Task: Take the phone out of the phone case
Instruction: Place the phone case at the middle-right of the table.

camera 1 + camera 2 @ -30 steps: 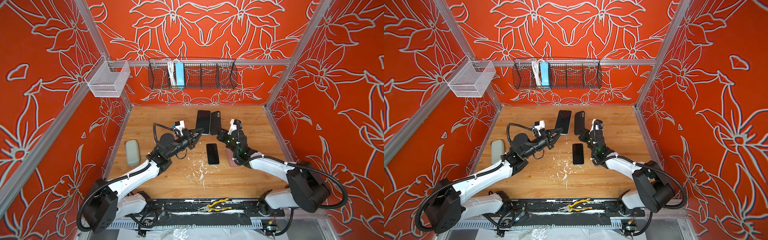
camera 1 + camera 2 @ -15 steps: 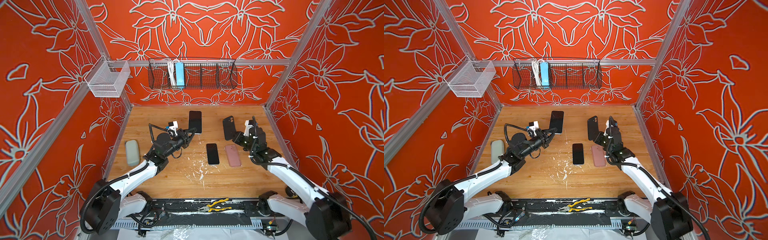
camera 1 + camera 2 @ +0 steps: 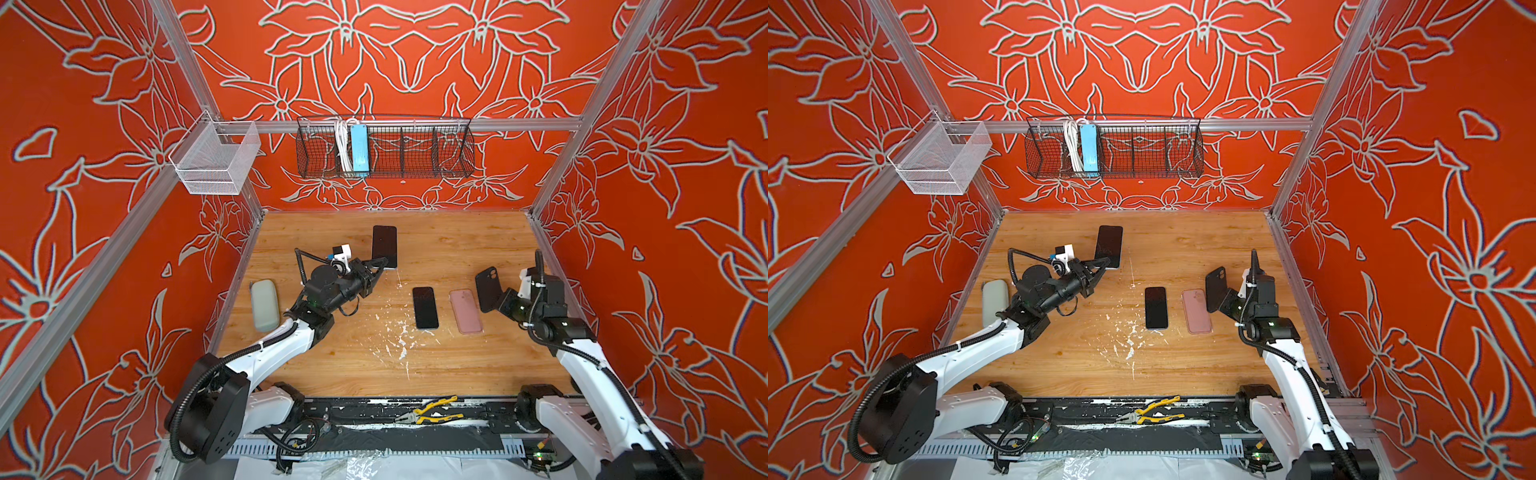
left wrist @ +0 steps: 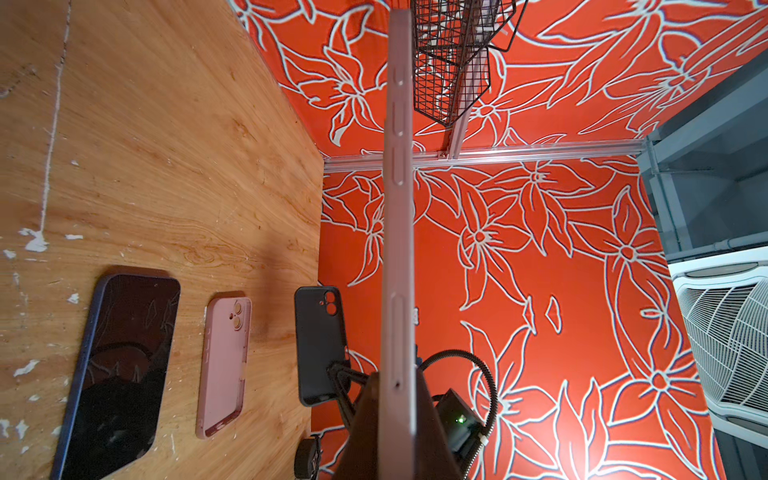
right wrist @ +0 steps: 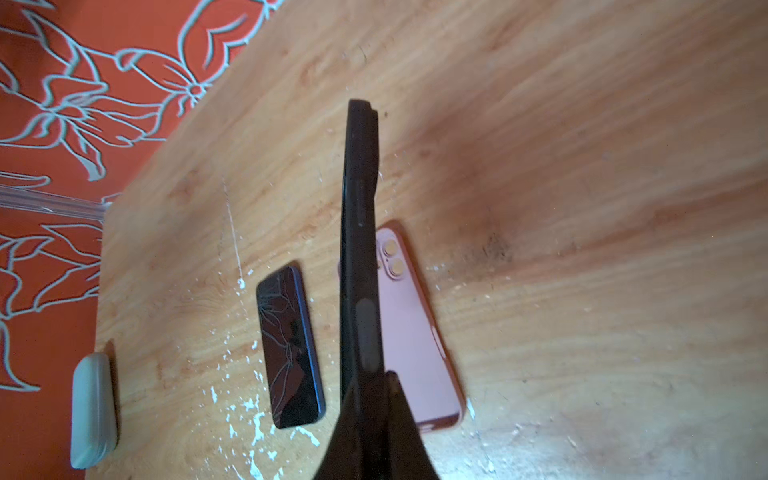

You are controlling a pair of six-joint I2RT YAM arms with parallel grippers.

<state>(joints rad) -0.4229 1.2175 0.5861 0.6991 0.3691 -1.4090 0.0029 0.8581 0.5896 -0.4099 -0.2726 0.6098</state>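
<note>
Pink case: the dusty-pink soft phone case [image 3: 466, 311] lies flat, open side up, on the wooden table [image 3: 457, 241], touched by neither arm. It is empty, and its inside faces up.
Phone: the dark-screened, mauve-edged phone [image 3: 384, 245] stands on end, its lower edge pinched by the tightly closed left gripper [image 3: 382, 262].
Black case: the black soft phone shell [image 3: 487, 289] is clamped in the right gripper [image 3: 498, 300], well apart from the phone, likely to keep the two separated.
Hidden: in the wrist views each held thing shows edge-on, so its faces cannot be seen.

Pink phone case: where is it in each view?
Top view: pink phone case flat on the table, right of centre.
Top view: same spot.
Left wrist: pink case between cracked dark phone and black case.
Right wrist: pink case partly behind black case.
Landmark: the cracked dark phone alongside.
</note>
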